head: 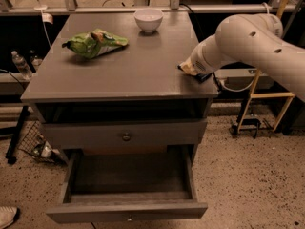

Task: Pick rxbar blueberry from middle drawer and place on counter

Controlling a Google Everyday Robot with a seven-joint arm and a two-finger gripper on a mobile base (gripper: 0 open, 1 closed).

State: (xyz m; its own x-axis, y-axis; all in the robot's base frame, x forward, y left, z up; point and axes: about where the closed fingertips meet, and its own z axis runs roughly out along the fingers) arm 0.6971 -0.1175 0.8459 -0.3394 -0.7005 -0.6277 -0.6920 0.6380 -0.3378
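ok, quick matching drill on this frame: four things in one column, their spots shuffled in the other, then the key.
Things:
1. green snack bag
2. white bowl
3. gripper
4. middle drawer

Places:
A. at the right edge of the counter
B. pulled open, below the knobbed drawer front
C. on the counter, left side towards the back
D. on the counter, at the back near the middle

Pairs: 1-C, 2-D, 3-A, 4-B
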